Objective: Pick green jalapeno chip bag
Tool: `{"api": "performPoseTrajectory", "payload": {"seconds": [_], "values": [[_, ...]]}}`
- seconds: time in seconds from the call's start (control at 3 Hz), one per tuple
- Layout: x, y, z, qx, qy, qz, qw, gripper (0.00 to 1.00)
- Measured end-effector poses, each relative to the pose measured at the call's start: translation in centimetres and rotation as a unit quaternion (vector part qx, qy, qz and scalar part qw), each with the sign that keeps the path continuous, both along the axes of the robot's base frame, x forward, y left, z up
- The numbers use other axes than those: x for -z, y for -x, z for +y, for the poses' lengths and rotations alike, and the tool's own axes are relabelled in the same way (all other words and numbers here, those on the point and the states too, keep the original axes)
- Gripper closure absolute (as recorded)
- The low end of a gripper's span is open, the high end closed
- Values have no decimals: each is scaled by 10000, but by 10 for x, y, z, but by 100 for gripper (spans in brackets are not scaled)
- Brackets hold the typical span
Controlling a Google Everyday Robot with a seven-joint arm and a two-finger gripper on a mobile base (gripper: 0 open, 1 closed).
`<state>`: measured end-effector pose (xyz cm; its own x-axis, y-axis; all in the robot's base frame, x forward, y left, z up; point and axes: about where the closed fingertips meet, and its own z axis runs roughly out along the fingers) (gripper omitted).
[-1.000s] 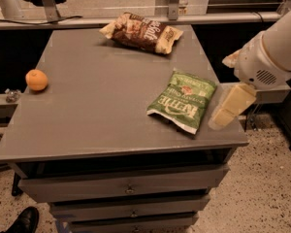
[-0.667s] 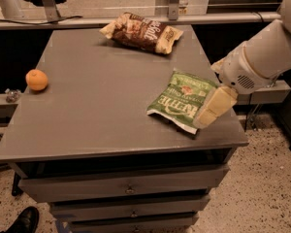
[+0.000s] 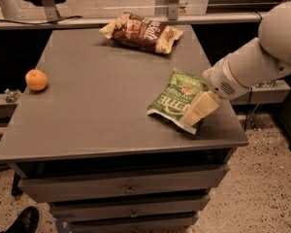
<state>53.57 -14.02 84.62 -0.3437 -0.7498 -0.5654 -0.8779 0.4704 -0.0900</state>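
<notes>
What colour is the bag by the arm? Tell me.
Chip bag: green, white lettering, camera view. Gripper over its near corner.

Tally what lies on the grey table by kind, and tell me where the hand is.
Chip bags: 2, a crinkly bright-green bag and a brown-and-cream bag
Round orange fruit: 1
Total: 3
Hand: at the green bag's near right corner.

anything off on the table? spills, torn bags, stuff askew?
Nothing stands out. The green jalapeno chip bag lies flat and looks intact at the front right of the table, the brown chip bag lies at the back, and the orange sits near the left edge. No spill. The gripper is over the green bag's near right corner.
</notes>
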Motion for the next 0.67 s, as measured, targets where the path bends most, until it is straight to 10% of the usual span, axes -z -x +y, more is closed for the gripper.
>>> {"api": "performPoseTrajectory", "payload": {"seconds": [0.67], "values": [[17,-13,6,208,-198,-8,9996,41]]}}
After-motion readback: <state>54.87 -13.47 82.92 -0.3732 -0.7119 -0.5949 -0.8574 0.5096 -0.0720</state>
